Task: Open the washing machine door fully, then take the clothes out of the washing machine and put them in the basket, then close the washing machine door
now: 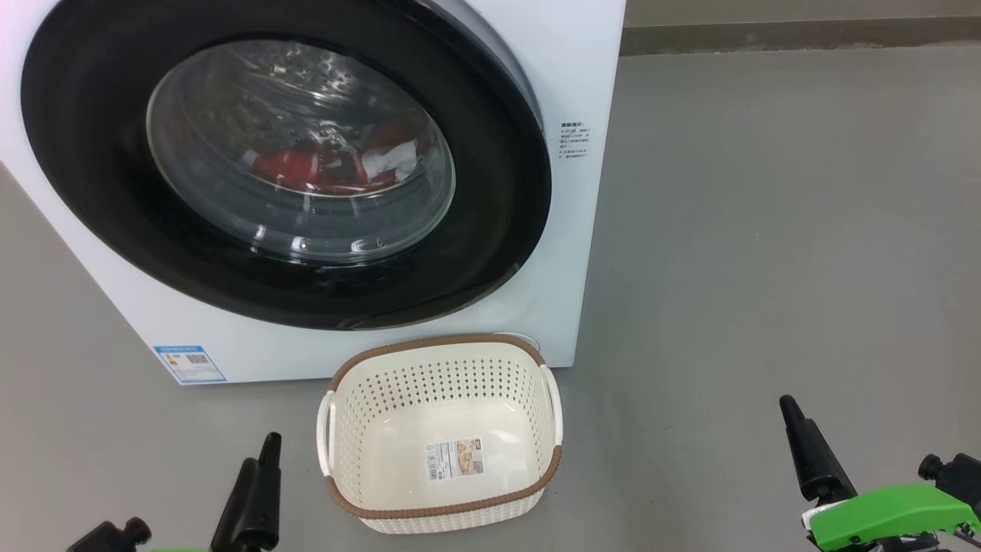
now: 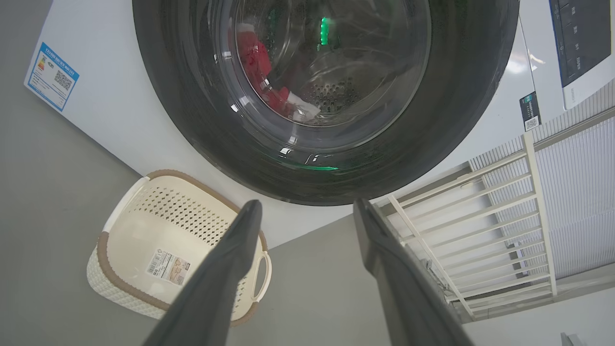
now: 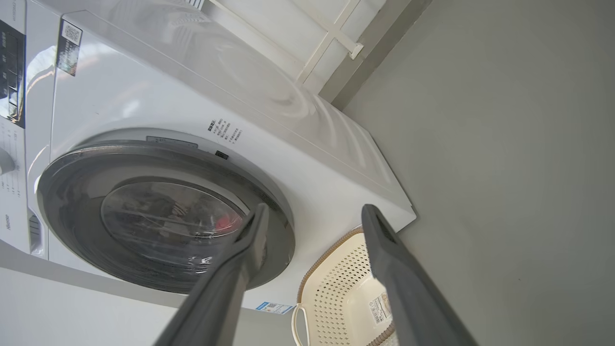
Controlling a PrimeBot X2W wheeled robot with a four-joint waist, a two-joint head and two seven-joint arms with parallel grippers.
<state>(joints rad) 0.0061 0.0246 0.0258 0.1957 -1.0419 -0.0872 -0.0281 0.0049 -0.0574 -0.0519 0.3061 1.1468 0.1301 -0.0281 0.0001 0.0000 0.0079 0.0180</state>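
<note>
Door (image 1: 92, 153): closed, red clothes (image 1: 299, 165) behind glass.
Basket (image 1: 441, 340): five o'clock of door.
Left gripper (image 2: 307, 206): spread wide, empty.
Right gripper (image 3: 315, 209): spread wide, empty.

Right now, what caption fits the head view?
Red clothes wait behind the washing machine door; the empty basket stands in front.

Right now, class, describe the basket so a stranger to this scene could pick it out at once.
Find the big white washing machine with its round black door. On the grey floor before it stands the basket: cream, full of holes, brown-rimmed, holding only a paper label.
</note>
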